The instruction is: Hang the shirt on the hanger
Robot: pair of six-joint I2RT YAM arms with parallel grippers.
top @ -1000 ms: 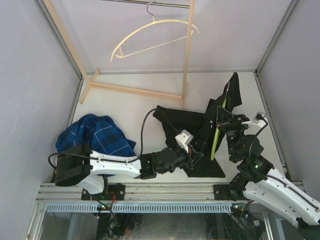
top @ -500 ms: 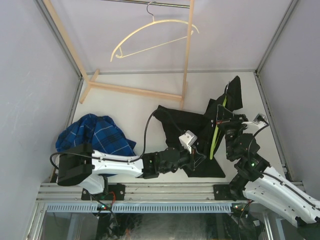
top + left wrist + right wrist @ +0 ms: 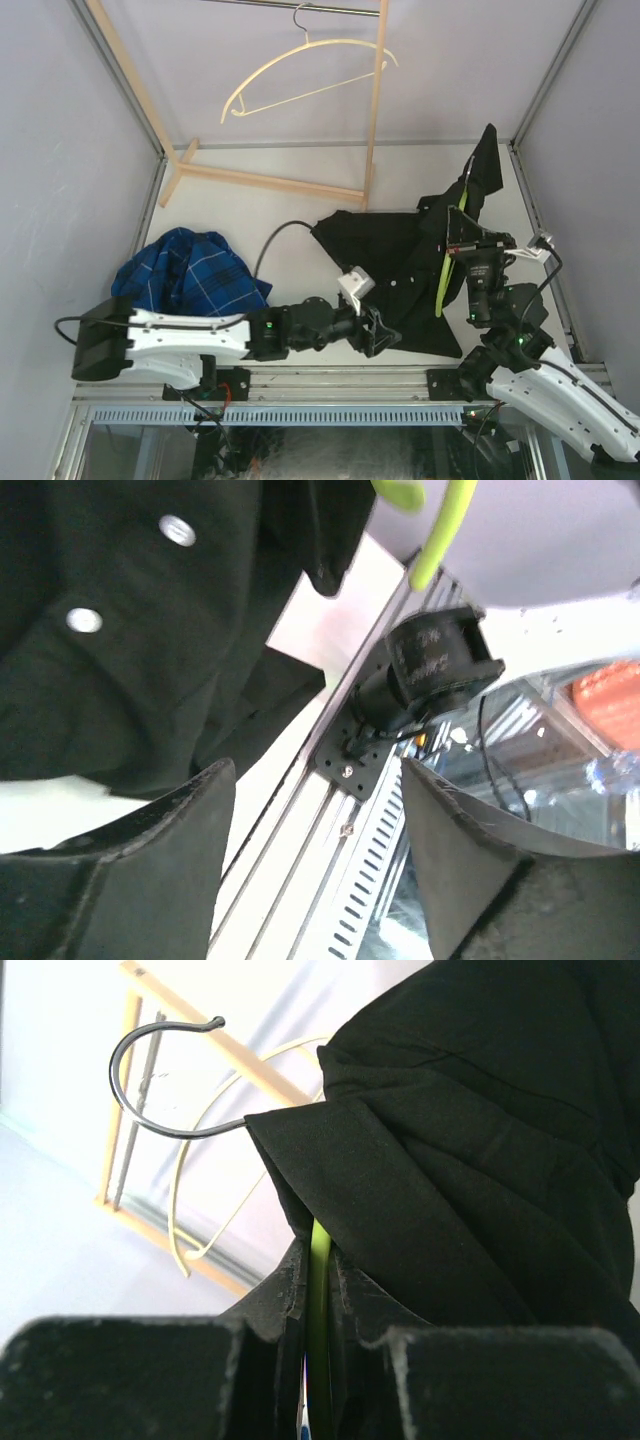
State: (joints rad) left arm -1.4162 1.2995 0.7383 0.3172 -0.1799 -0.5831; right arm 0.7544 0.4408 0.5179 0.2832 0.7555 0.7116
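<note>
The job looked partly done. The right gripper (image 3: 468,247) was clamped on the hanger (image 3: 446,268); its wrist view showed the fingers (image 3: 285,1290) pinched on the thin green strip with no gap. It held the hanger tilted up off the table (image 3: 260,225) on the right side. The shirt (image 3: 395,265) was already over part of the hanger. In the right wrist view black cloth wrapped the neck, and the metal hook (image 3: 150,1070) poked out bare beside it, so at least 1 shoulder seemed to be on. One end of the shirt rose with the hanger toward the far right corner. Most of the shirt lay spread on the table between the 2 arms, not hanging. The left gripper (image 3: 378,332) sat at the shirt's near edge with its fingers (image 3: 120,880) spread apart and nothing between them. Only the table edge and rail showed in the gap, with the cloth just above. The second shoulder was not seated, since the hanger's near end showed bare outside the fabric. What probably remained was for the left gripper to take the loose side, pull it over the hanger's free end and settle the collar around the hook.
</note>
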